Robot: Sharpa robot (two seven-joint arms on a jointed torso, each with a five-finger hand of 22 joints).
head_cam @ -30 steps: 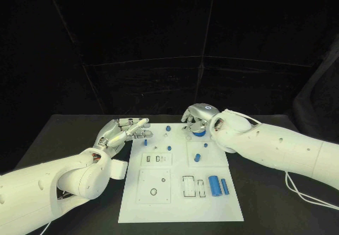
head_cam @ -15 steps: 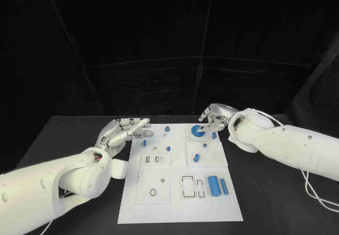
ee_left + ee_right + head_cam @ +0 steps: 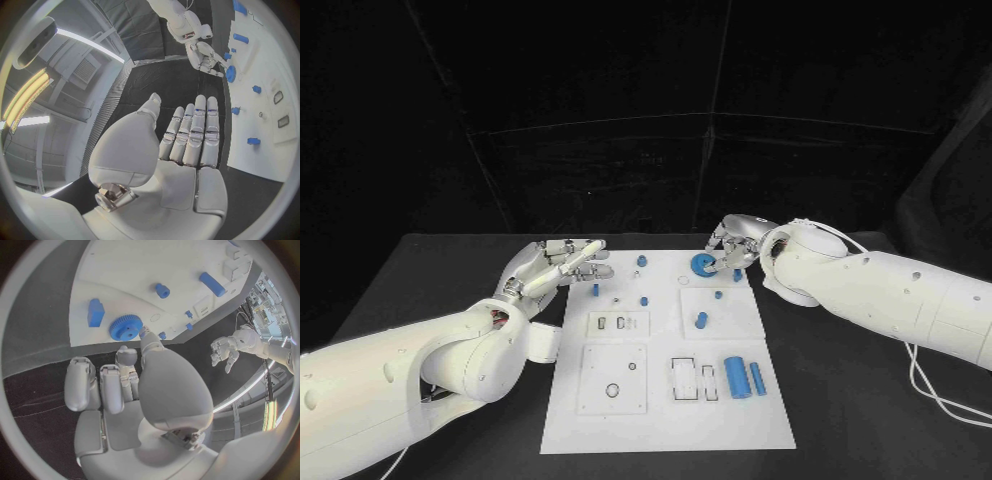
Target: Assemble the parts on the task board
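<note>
A: Which step are we on?

B: Gear step, I'd judge. The round blue toothed gear [image 3: 704,264] sits at the far end of the flat white task board [image 3: 668,420], towards the right side. The right robot hand [image 3: 734,246] is right at it: in the right wrist view one fingertip [image 3: 144,332] is at the gear's toothed edge [image 3: 126,327], the others loosely curled and apart.

A: Holding it?

B: Doesn't look like it. No fingers wrapped round it; reads as an empty hand touching or nearly touching the rim. Can't tell whether the gear is fully down on its post or only resting on top.

A: Left side?

B: The left robot hand [image 3: 557,265] hovers just off the board's left edge near the far end, fingers straight and side by side, nothing in it. The left wrist view shows the flat palm [image 3: 181,150] over the black worktop [image 3: 430,270].

A: Remaining parts?

B: Small blue pegs [image 3: 645,261] stand across the far half. A short blue cylinder [image 3: 702,322] stands mid-board, a thick blue cylinder [image 3: 736,379] and a thinner blue bar [image 3: 757,379] lie near the right edge closer in, beside empty rectangular slots [image 3: 685,380].

A: Next move?

B: Probably press or turn the gear to seat it, or let go and reach for the loose cylinders. Either needs a light, square touch.
</note>
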